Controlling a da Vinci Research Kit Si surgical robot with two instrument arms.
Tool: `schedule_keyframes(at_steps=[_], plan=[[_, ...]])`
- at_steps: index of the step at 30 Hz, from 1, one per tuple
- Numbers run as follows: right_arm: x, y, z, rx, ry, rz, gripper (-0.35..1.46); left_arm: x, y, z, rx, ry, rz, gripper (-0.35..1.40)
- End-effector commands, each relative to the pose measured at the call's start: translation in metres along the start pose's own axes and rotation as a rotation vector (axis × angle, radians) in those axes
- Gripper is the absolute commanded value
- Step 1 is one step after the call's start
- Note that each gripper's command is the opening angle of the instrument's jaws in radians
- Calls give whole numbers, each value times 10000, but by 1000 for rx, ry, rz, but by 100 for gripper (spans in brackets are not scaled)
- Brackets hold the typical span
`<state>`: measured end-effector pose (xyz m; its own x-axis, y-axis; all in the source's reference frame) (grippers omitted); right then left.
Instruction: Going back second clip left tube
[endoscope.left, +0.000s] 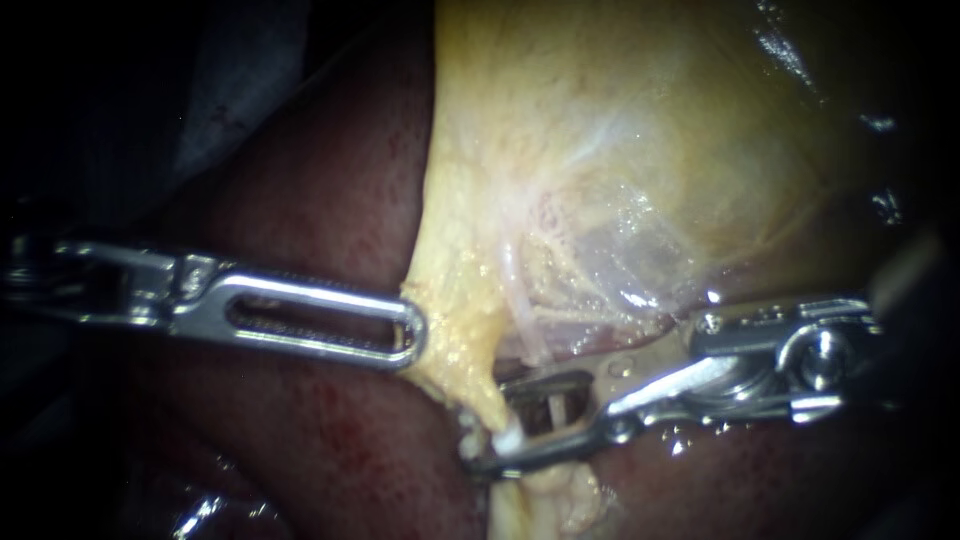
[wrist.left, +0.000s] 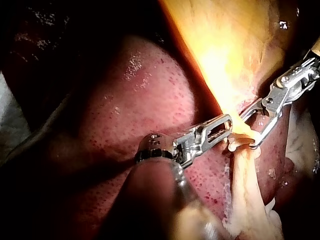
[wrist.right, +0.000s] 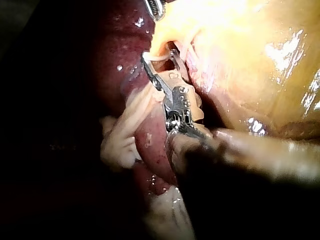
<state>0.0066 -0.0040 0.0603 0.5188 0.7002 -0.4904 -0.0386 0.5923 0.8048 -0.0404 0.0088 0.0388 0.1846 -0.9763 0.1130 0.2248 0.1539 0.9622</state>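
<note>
The dark red liver (endoscope.left: 330, 440) fills the lower field, and the pale yellow gallbladder (endoscope.left: 620, 130) lies over it. Its lower edge is drawn down into a narrow strand.

Our left tool (endoscope.left: 412, 335) comes in flat from the left with its jaws together. It appears clenched on the gallbladder's edge, which peaks toward its tip. Our right tool (endoscope.left: 490, 425) reaches in from the right with its jaws parted, straddling the foot of that strand. Thin pale tissue shows in the gap between them, and a pale tube (endoscope.left: 520, 310) runs down toward it.

A small white clip (endoscope.left: 507, 438) sits at the right tool's jaw tips, where the strand narrows.

We judge the clip to be placed and the jaws released. What is left is drawing the right tool back clear of the tissue, which is not yet done. We make out only one clip, and we cannot tell which tube it sits on.

The left wrist view shows the strand running on past both tools as a long pale band. The right wrist view looks along the right tool's parted jaws, which the endoscope sees from the side.
</note>
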Motion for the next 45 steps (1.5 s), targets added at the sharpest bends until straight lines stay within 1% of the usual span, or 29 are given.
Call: schedule_keyframes(at_steps=[1, 5, 13, 18, 23, 28, 38, 45], plan=[[1, -1, -3, 0, 1, 3, 43, 0, 0, 0, 1, 0, 0, -35], [1, 0, -7, -2, 10, 8, 42, 0, 0, 1, 1, 0, 0, -35], [2, -1, 2, 5, 22, 8, 42, 0, 0, 1, 1, 0, 0, -35], [2, -1, 28, 23, 11, 5, 41, 0, 0, 3, -1, -2, 0, -35], [-7, -6, 63, 43, -8, -7, 44, -1, 0, 5, -1, -3, -1, -35], [-10, -10, 80, 42, -12, -12, 48, -1, 0, 5, -1, -3, -1, -35], [-9, -8, 79, 44, -12, -11, 51, -1, 0, 5, -1, -3, -1, -35], [-7, -2, 60, 27, 3, -32, 53, -1, 0, 5, -1, -3, -1, -35]])
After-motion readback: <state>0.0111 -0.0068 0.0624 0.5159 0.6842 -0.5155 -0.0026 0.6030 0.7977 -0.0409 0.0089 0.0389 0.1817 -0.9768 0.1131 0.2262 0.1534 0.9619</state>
